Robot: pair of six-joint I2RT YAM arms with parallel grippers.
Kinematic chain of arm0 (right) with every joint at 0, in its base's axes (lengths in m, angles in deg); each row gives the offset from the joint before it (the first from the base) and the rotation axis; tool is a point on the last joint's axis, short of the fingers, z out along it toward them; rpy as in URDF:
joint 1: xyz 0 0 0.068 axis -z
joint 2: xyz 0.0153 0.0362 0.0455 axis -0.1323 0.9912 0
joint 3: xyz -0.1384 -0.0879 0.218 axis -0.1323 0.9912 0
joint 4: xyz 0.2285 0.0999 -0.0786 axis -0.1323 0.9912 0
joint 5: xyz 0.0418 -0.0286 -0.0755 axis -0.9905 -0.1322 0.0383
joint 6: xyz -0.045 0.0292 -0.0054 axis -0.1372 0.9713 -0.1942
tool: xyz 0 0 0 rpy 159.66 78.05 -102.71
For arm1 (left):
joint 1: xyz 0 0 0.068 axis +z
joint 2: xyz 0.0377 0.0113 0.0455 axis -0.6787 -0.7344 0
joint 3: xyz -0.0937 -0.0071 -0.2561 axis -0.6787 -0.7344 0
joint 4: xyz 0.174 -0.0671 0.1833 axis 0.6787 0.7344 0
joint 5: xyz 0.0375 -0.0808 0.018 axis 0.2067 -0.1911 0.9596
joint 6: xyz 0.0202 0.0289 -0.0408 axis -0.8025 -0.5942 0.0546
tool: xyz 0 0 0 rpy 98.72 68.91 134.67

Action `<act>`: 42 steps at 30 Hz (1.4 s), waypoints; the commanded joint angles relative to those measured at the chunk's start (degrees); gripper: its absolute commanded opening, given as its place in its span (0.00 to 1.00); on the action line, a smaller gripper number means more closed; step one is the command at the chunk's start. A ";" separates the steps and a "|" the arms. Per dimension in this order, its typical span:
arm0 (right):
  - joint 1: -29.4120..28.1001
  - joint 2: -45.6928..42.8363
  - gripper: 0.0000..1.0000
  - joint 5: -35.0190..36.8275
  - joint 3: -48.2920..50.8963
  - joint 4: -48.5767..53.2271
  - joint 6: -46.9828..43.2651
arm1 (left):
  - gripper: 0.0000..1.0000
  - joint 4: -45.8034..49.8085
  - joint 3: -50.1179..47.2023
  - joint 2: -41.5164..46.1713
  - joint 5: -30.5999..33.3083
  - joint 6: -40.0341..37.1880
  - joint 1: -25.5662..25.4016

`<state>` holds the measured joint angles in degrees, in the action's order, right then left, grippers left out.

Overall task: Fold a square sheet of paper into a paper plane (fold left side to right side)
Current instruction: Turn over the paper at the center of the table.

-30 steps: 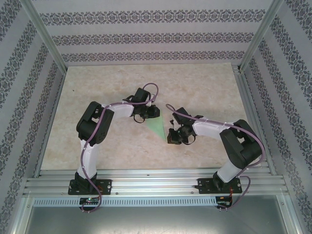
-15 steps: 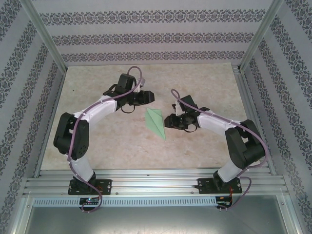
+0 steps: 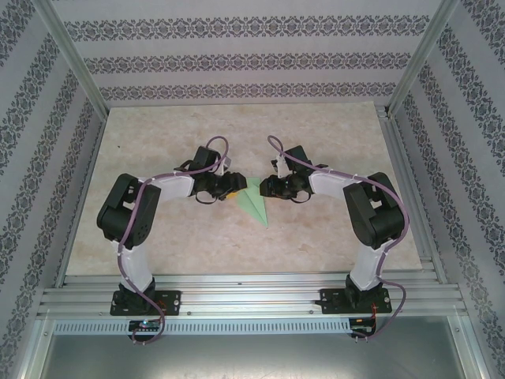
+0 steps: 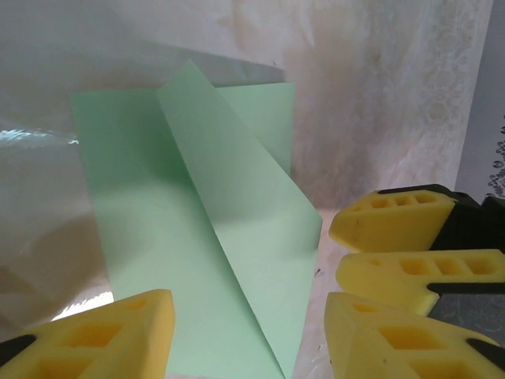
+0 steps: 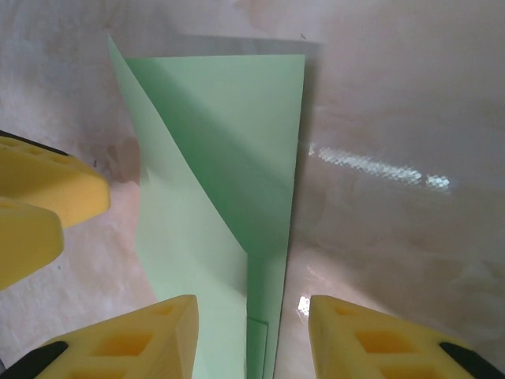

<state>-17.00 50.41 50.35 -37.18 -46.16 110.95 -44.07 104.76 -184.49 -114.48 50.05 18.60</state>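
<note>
Tabletop (image 3: 158, 229) of pale marbled laminate, my two white arms nearly tip to tip at its centre. Between them lies the narrow pointed dart of light green folded paper (image 3: 254, 204), one flap raised. I see the left gripper (image 4: 245, 339) and right gripper (image 5: 256, 339) with jaws parted, straddling its wide end, gripping nothing.

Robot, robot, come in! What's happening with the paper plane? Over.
Both open: left gripper, right gripper, facing across the wide end. Green paper plane on table, one flap lifted, not gripped. Grippers crowd each other. Over.
</note>
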 commanded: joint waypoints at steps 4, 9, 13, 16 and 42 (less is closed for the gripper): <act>0.52 -1.87 0.41 -0.73 1.40 -2.64 -0.24 | 0.51 -4.34 4.34 -4.78 -1.61 2.13 -1.10; 0.87 -4.89 0.42 -0.29 3.73 -2.46 0.35 | 0.50 -3.81 5.83 -7.33 -1.23 2.17 -1.73; 1.30 -8.27 0.42 -0.61 7.01 -3.60 1.51 | 0.46 -4.92 6.88 -9.05 -1.74 2.43 -2.31; 1.98 -11.64 0.45 -1.59 11.16 -6.13 3.25 | 0.38 -6.95 7.09 -9.68 -2.49 3.12 -2.39; 5.62 -38.51 0.98 -19.00 32.46 -43.46 29.77 | 0.03 -19.21 7.32 15.55 -8.83 3.57 -2.50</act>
<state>-10.77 12.27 35.14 -5.26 -82.03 136.58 -59.94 110.84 -170.00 -121.50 53.22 16.72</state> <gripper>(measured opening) 0.980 0.061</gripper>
